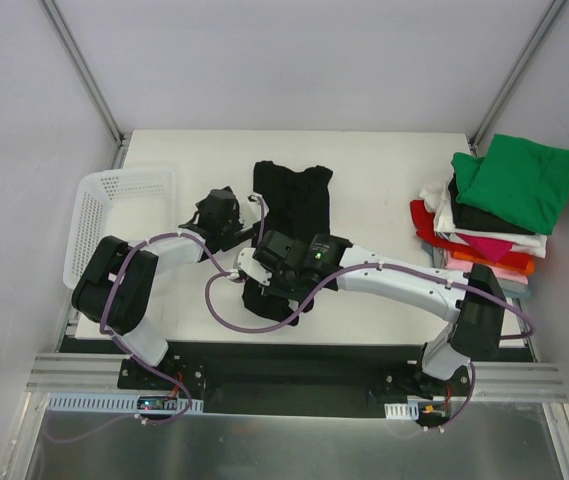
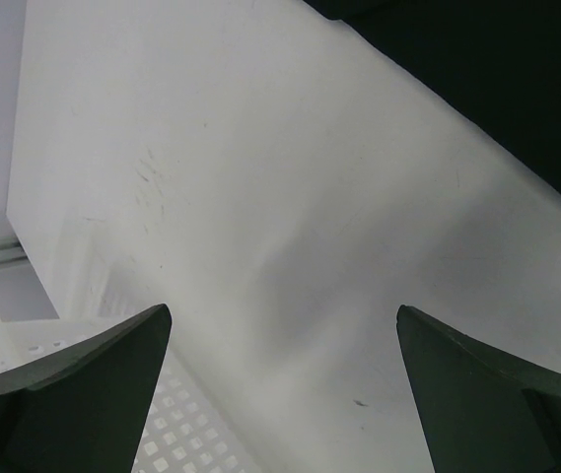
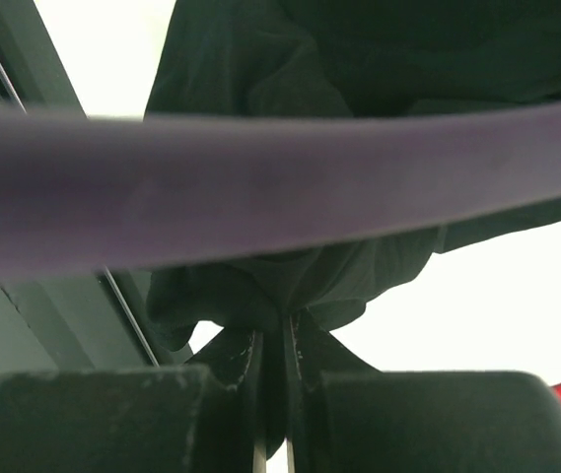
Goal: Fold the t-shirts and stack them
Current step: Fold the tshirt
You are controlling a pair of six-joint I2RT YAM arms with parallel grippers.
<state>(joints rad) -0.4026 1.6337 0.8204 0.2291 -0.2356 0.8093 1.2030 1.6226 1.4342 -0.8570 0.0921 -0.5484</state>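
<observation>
- White table point(image 1: 384, 170), matt and smooth with faint scuffs, rectangular; pale grey walls point(image 1: 264, 60) behind, metal posts point(image 1: 84, 65) at its far corners.
- Black shirt point(image 1: 294, 200): soft cloth, mid-table, lying as a narrow strip. Long axis runs 12 to 6 o'clock. The 12 o'clock end is broad, flat and wavy-edged; the 6 o'clock end is bunched and creased. Collar and hem cannot be told apart.
- Right gripper point(image 3: 282, 330): dark fingers pressed together, pinching a gathered fold of the black shirt at its 6 o'clock end. From above, the wrist and arm cover that end.
- Left gripper point(image 2: 282, 313): jaws spread wide, holding nothing, over bare table at 9 o'clock of the black shirt, apart from it. Only the shirt's edge shows in its view, cut off at the upper right corner.
- Stack point(image 1: 484, 235): folded shirts at the table's 3 o'clock edge, overhanging it.
- Green shirt point(image 1: 519, 180): top of the stack, set askew.
- Below it, black, white, red, pink and orange layers; only their edges show, so their count is unclear.
- Basket point(image 1: 114, 215): white plastic mesh with square holes, at the table's 9 o'clock edge, tilted, just beside the left arm.
- Cable point(image 3: 260, 177): purple, blurred, crossing the right wrist view and hiding a band of the shirt.
</observation>
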